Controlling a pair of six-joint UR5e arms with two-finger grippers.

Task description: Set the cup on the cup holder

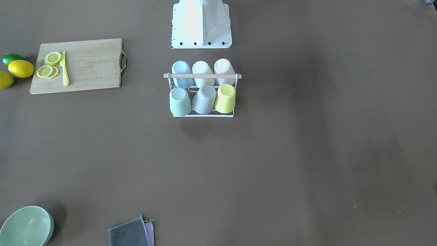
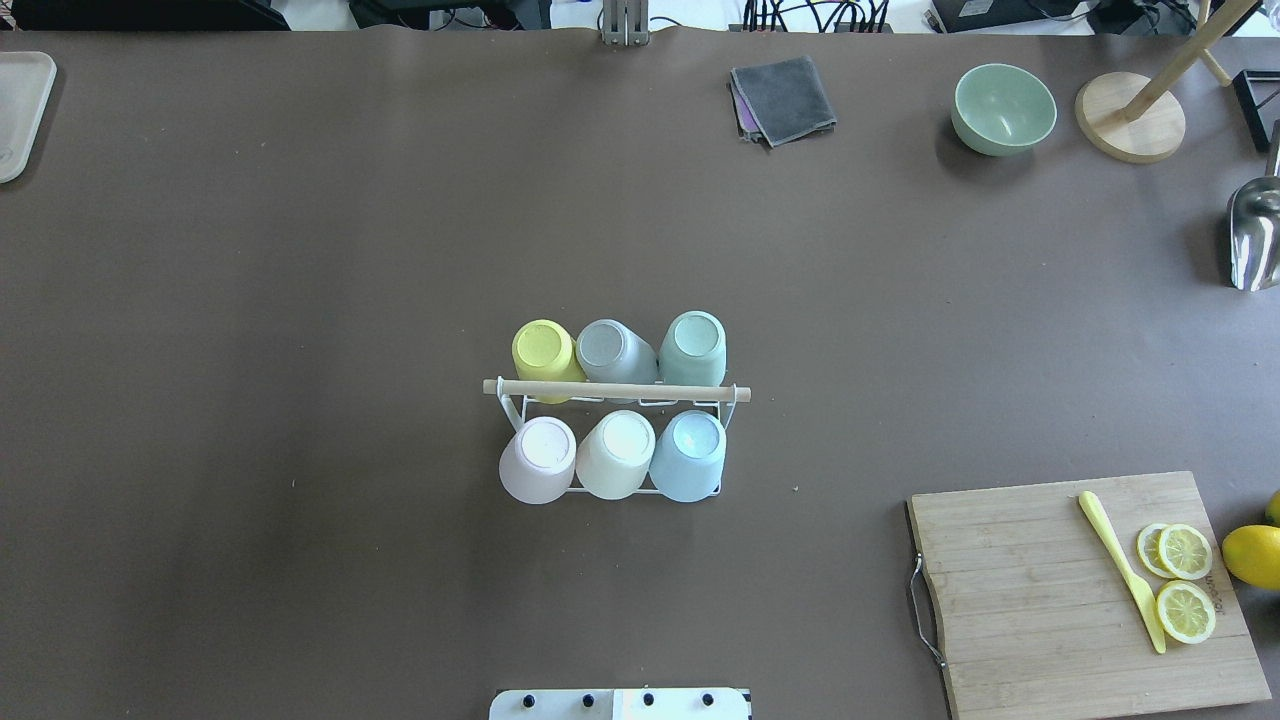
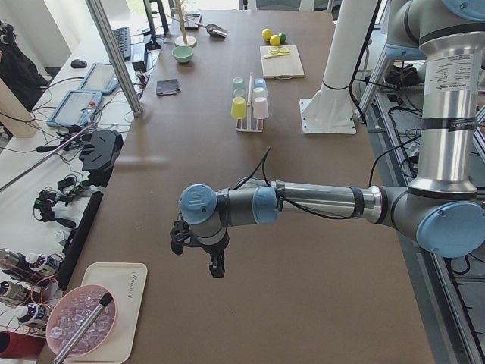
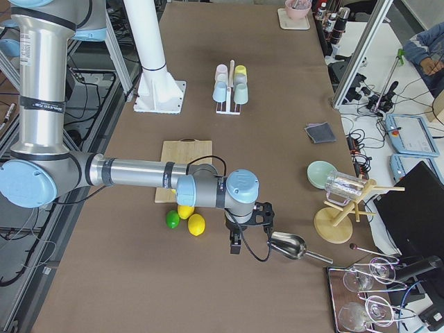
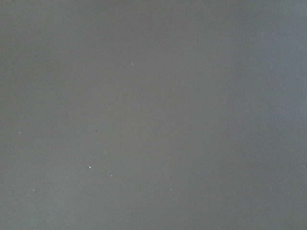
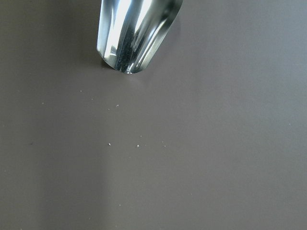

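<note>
The cup holder point(image 2: 615, 390) is a white wire rack with a wooden rod handle, standing mid-table near the robot base; it also shows in the front-facing view point(image 1: 201, 76). Six cups hang upside down on it: yellow point(image 2: 543, 350), grey point(image 2: 608, 348), green point(image 2: 693, 345), pink point(image 2: 540, 458), cream point(image 2: 617, 452) and blue point(image 2: 689, 454). My left gripper point(image 3: 216, 267) hovers over bare table far to the left of the rack. My right gripper point(image 4: 236, 246) hovers far to the right beside a metal scoop point(image 4: 288, 246). Both are open.
A wooden cutting board point(image 2: 1080, 590) with lemon slices and a yellow knife lies at the near right, whole lemons beside it. A green bowl point(image 2: 1003, 108), grey cloth point(image 2: 785, 98), wooden stand point(image 2: 1130, 115) and the scoop point(image 2: 1255, 235) lie at the far right. A tray point(image 2: 20, 110) sits far left.
</note>
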